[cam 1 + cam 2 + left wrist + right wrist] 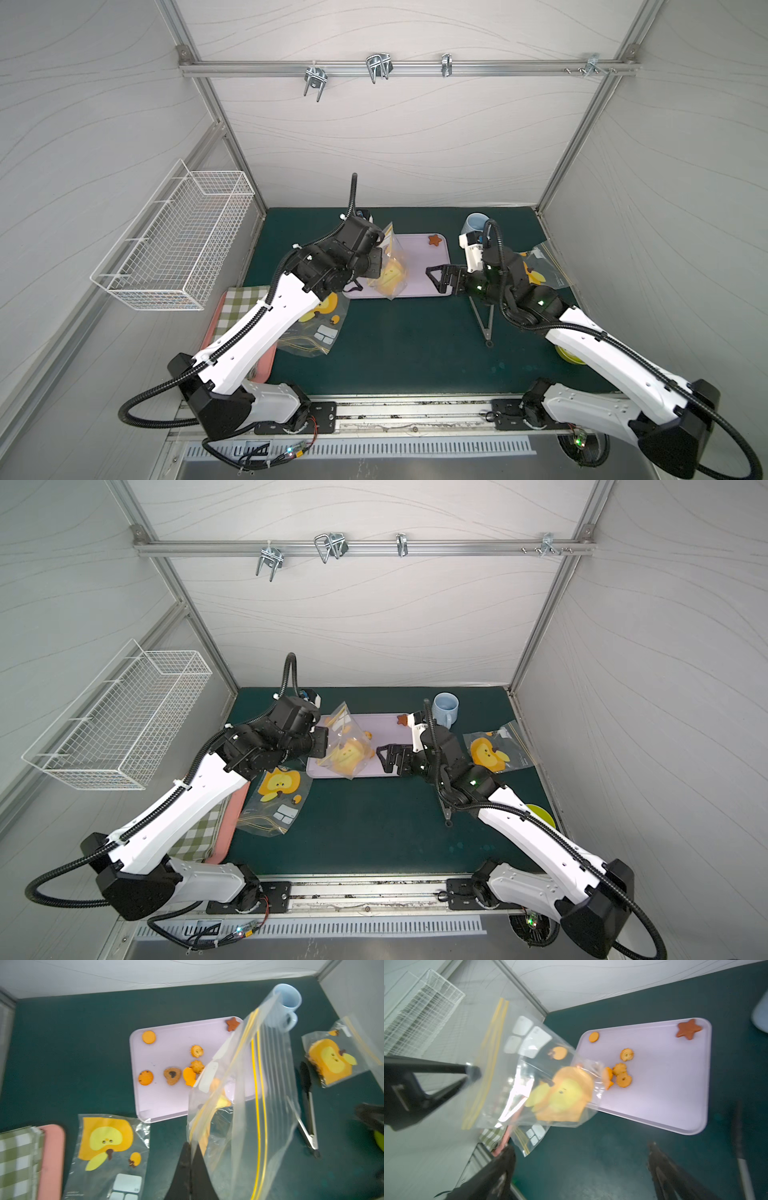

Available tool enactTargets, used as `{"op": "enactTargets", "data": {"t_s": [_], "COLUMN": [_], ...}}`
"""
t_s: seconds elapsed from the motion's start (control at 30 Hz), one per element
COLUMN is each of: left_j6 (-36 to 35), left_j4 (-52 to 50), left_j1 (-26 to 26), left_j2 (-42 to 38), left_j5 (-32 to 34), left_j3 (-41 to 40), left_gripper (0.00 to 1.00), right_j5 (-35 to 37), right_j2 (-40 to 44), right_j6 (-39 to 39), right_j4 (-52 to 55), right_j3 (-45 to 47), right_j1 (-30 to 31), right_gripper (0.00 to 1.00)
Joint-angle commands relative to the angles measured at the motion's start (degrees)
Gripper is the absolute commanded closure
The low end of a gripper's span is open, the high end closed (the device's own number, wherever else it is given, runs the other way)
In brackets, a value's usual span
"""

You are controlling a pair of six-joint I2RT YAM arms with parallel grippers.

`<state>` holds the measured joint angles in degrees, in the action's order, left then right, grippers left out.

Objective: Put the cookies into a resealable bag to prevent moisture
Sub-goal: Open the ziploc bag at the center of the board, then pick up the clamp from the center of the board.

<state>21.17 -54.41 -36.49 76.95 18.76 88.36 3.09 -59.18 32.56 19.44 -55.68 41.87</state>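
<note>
A clear resealable bag [390, 270] [345, 750] with yellow zip lines and an orange-and-yellow print hangs tilted over the left end of a lilac tray [419, 257] [166, 1097]. My left gripper [192, 1145] [376, 262] is shut on the bag's edge [245, 1105]. Several cookies lie loose on the tray: orange rounds and flowers [172, 1075] [624, 1079] and a dark brown star [232, 1024] [689, 1029] in the far corner. My right gripper [580, 1146] [381, 756] hovers open just right of the bag [529, 1076], with nothing between its fingers.
Two more printed bags lie flat on the green mat [276, 796] [496, 752]. A blue mug [445, 710] stands off the tray's far right corner. Metal tongs [308, 1105] lie to the right, near a yellow-green bowl [540, 814]. A pink tray with checked cloth [232, 316] and a wire basket [178, 249] are at left.
</note>
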Motion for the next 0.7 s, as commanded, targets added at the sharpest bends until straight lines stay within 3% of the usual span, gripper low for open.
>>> {"op": "enactTargets", "data": {"t_s": [0.0,0.07,0.2,0.27,0.47,0.67], "left_j6": [-3.79,-6.2,-9.72,-11.23,-15.44,-13.1], "left_j4": [-7.53,-9.68,-14.51,-14.48,-9.46,-11.66], "left_j1": [6.55,10.39,17.16,20.18,22.66,22.6], "left_j2": [1.62,3.82,11.13,14.58,27.51,40.15], "left_j5": [4.82,8.05,20.7,22.97,24.15,15.28], "left_j3": [5.23,8.07,14.86,16.93,23.2,30.91], "left_gripper": [1.0,1.0,1.0,1.0,1.0,1.0], "right_j5": [5.28,4.54,4.46,2.71,3.44,8.06], "right_j2": [3.08,4.24,3.99,3.9,1.64,-3.29], "right_j6": [-2.66,-3.11,-1.44,-1.5,-4.04,-4.54], "right_j4": [6.99,8.24,13.66,13.87,14.55,17.7], "right_j3": [5.06,8.07,10.84,12.14,12.27,12.17], "right_j1": [-3.23,-5.83,-11.02,-13.66,-16.83,-18.05], "right_gripper": [0.01,0.01,0.01,0.01,0.01,0.01]}}
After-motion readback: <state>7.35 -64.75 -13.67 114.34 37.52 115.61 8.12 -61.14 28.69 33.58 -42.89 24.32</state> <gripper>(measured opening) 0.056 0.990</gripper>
